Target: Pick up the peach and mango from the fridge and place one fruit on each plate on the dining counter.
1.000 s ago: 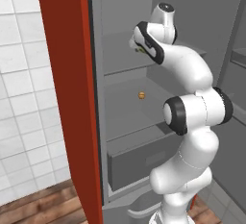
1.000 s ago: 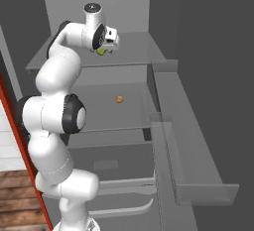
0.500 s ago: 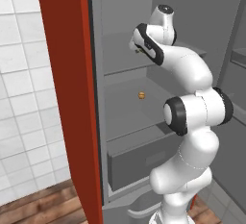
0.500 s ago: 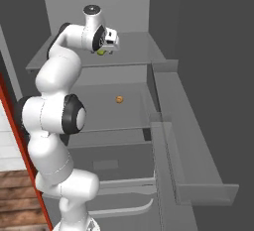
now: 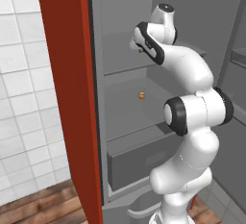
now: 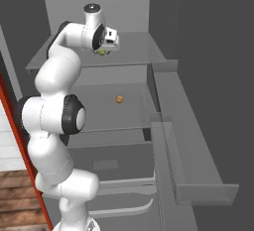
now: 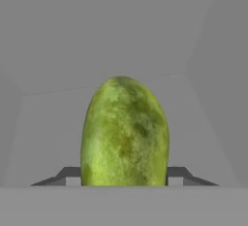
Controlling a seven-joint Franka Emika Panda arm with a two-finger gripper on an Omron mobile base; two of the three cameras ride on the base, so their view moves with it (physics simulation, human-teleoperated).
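The mango [image 7: 125,133], an oval yellow-green fruit, stands upright on the fridge's upper shelf [image 6: 134,46], close in front of the hand. My gripper [image 7: 124,176] is shut on it, with a dark fingertip [image 7: 70,173] pressed against each side. In the right base view a sliver of the mango [image 6: 102,52] shows under the hand, where the gripper [image 6: 105,49] reaches over the shelf. From the left base view the gripper [image 5: 137,46] sits at the shelf's front. The peach [image 5: 141,95], small and orange, lies alone on the middle shelf [image 6: 119,99]. The plates and dining counter are out of view.
The fridge's red outer side [image 5: 67,98] stands on the left beside a white tiled wall [image 5: 24,98]. A grey drawer [image 5: 139,160] sits below the middle shelf. Grey door bins [image 6: 188,150] jut out on the right. Wooden floor [image 5: 43,208] lies below.
The gripper's jaws have closed from wide open onto the mango. The arm has barely moved, and the peach lies where it was.
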